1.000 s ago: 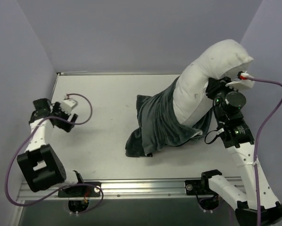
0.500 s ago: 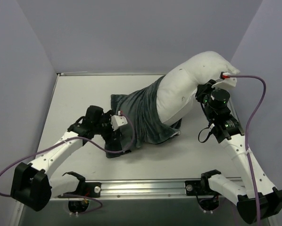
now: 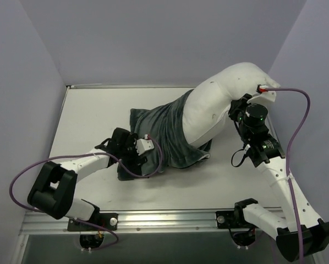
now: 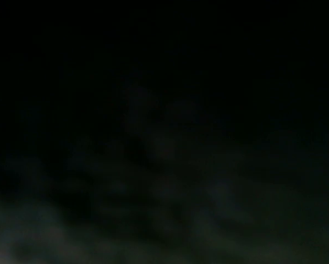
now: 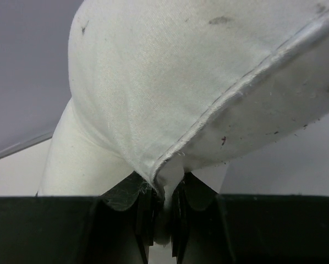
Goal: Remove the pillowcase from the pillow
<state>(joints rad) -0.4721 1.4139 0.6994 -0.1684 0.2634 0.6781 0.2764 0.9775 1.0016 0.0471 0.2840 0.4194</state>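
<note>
The white pillow [image 3: 214, 107] arches up off the table at the back right, its lower half still inside the dark grey pillowcase [image 3: 167, 137]. My right gripper [image 3: 234, 113] is shut on the pillow's seam edge; in the right wrist view the pillow [image 5: 153, 82] fills the frame, and the right gripper [image 5: 163, 220] pinches a fold of it. My left gripper [image 3: 136, 162] lies low on the pillowcase's near-left corner, its fingers lost against the dark cloth. The left wrist view is almost black, with only blurred dark cloth close to the lens.
The pale table [image 3: 93, 115] is walled by lilac panels at the back and both sides. A metal rail [image 3: 170, 219] runs along the near edge. Purple cables loop from both arms.
My left arm swung in from the far left wall to the pillowcase's near-left corner. The right arm carried the pillow and case a little leftward, then held still.
</note>
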